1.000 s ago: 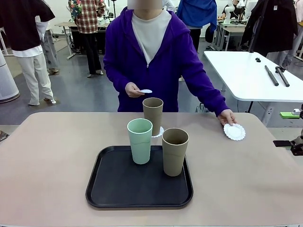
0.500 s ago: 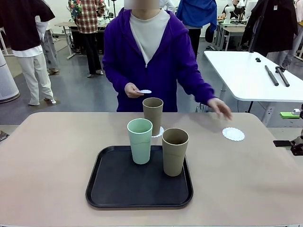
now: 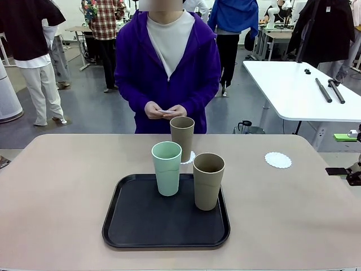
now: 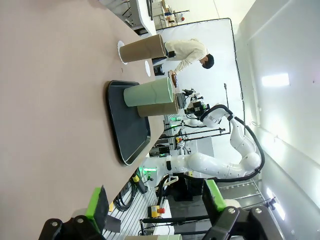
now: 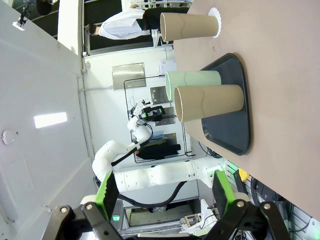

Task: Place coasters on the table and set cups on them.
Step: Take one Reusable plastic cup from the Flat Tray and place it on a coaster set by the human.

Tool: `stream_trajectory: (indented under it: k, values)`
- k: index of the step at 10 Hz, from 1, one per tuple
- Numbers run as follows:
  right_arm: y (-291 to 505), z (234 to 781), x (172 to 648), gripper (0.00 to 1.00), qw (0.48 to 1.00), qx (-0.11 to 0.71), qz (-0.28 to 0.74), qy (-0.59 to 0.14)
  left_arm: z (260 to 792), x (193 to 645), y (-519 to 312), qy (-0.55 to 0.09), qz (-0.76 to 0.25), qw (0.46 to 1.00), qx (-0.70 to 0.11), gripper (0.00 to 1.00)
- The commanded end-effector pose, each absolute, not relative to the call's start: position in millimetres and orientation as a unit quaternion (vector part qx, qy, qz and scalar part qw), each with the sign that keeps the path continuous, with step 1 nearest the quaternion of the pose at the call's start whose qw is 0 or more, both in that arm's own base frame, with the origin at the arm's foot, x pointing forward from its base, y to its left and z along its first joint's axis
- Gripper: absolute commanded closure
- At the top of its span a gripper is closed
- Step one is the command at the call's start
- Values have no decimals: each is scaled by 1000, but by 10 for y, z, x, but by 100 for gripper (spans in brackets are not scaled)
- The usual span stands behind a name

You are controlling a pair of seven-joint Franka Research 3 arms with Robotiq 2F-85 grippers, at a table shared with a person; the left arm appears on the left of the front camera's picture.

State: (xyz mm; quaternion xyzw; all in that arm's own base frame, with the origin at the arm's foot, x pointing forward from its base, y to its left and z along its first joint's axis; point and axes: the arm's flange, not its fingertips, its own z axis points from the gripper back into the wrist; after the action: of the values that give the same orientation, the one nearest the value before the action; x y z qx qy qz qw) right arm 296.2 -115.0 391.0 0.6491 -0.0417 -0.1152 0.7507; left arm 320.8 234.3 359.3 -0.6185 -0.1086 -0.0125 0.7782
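Three cups stand upright near the middle of the beige table (image 3: 67, 186). Two of them are on the black tray (image 3: 141, 226). The mint green cup (image 3: 167, 168) is close to the tray's far edge, left of its middle. The nearer tan cup (image 3: 208, 180) is just beside it toward the tray's right edge, with a narrow gap between them. The far tan cup (image 3: 182, 138) stands off the tray, on the table just past the tray's far edge. It sits on a white scalloped coaster (image 3: 191, 157) whose rim peeks out at the right of its base. A second coaster (image 3: 278, 160) lies flat and bare near the table's far edge, toward the far right corner, well apart from the cups.

A person in a purple jacket stands at the far edge. The person's right hand (image 3: 153, 109) and the person's left hand (image 3: 176, 109) are brought together at the waist around a small white flat thing, too small to identify.

The left gripper (image 4: 155, 210) has its jaws spread wide with nothing between the green pads; it looks along the tabletop toward the tray and cups, well apart from them. The right gripper (image 5: 165, 200) is likewise spread wide and empty, facing the cups from the other side and touching none of them.
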Motion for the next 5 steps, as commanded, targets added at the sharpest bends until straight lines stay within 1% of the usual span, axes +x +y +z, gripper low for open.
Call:
stream_trajectory:
  k: [1,5]
  values:
    - [-1147,3917,2966,0,750,649,-120,-38,3608,3200,2340,-111,-13,778,-618,0]
    - [-1147,3917,2966,0,750,649,-120,-38,3608,3200,2340,-111,-13,778,-618,0]
